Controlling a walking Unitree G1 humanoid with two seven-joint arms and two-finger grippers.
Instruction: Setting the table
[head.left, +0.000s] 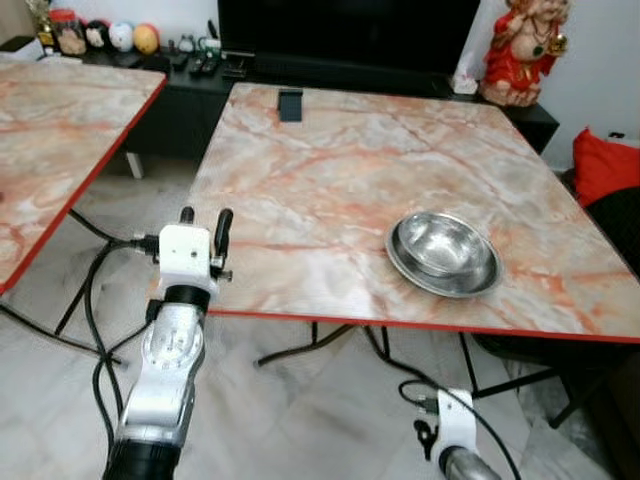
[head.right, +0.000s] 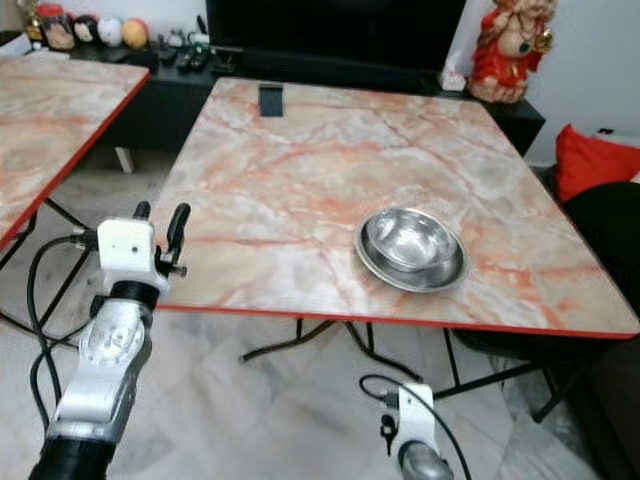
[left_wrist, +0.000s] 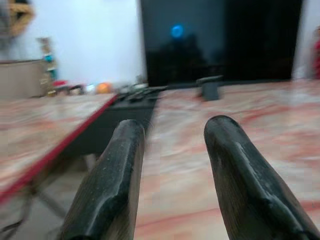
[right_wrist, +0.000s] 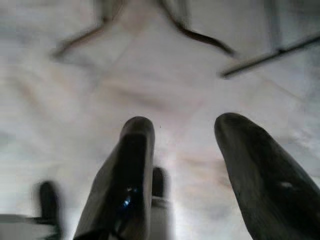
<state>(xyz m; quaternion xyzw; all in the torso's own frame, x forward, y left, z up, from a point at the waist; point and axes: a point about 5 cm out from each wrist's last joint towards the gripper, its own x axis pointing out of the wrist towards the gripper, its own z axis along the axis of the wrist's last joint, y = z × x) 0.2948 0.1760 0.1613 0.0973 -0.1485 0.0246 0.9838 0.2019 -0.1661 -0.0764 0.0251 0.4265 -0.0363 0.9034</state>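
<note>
While 1 steel bowl (head.left: 444, 252) sits on the table (head.left: 300, 180), the left gripper (head.left: 204, 229) hovers parted, empty; setting looks barely begun.

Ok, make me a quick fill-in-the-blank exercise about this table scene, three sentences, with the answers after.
1. The steel bowl sits nested inside a steel ____ on the marble table.
2. The left gripper is raised at the table's near ____ corner, fingers apart and holding nothing.
3. The right gripper hangs low, open, pointing at the ____.

Missing words: plate; left; floor
</note>
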